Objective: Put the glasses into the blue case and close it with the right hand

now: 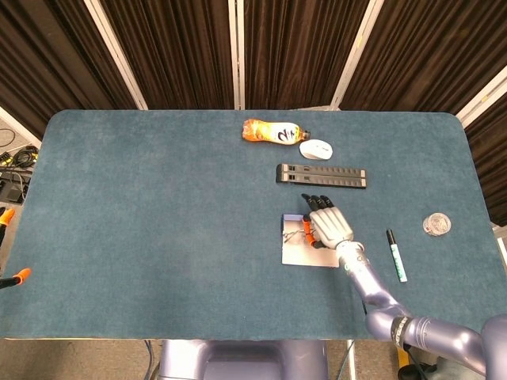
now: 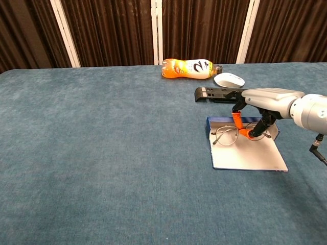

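Right hand (image 2: 265, 102): palm down, orange-tipped thumb and index finger pinching the glasses (image 2: 232, 135), which are held over the far end of the case (image 2: 250, 155).

Case: blue, lying open on the tabletop (image 2: 102, 153) directly beneath the hand, pale lining exposed, its near part stretching toward the robot.

Left hand: only its orange-tipped fingers seen, at the left edge of the head view.

Beyond the hand: a black slatted bar (image 1: 321, 175) just past the fingertips; farther off, a white mouse (image 1: 316, 149) and an orange bottle (image 1: 271, 131) lying on its side.

To the hand's right: a marker (image 1: 396, 255), and farther right a small clear round lid (image 1: 436, 223).
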`<action>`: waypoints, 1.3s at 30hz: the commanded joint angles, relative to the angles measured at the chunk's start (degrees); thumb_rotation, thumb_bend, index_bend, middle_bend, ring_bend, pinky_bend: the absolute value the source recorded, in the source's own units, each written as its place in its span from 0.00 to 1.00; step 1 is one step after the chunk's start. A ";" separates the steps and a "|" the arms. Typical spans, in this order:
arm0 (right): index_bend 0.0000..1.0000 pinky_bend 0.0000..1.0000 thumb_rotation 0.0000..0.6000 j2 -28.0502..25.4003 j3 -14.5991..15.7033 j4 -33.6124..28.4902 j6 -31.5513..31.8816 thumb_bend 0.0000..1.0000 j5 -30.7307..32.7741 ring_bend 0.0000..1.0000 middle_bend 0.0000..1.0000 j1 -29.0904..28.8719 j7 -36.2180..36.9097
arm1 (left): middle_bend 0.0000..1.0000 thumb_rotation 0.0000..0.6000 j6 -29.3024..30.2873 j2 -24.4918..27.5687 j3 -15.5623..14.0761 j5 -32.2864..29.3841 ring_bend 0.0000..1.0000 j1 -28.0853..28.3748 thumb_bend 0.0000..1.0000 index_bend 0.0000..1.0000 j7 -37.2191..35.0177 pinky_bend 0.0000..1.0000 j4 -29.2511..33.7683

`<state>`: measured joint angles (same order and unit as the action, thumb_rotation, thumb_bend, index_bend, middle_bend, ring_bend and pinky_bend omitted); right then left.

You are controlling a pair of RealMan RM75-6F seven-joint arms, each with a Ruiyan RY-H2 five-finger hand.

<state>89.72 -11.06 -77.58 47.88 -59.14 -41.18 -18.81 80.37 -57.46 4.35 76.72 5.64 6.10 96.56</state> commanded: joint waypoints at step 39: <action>0.00 0.00 1.00 5.90 0.99 3.17 6.01 0.00 -2.61 0.00 0.00 -1.46 -3.30 | 0.00 1.00 -0.79 -0.29 0.09 -0.96 0.00 0.58 0.00 0.00 0.27 0.00 -0.42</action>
<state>94.41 -9.96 -75.75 54.39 -61.68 -42.03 -22.06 79.67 -57.69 4.38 75.85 6.16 6.33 96.22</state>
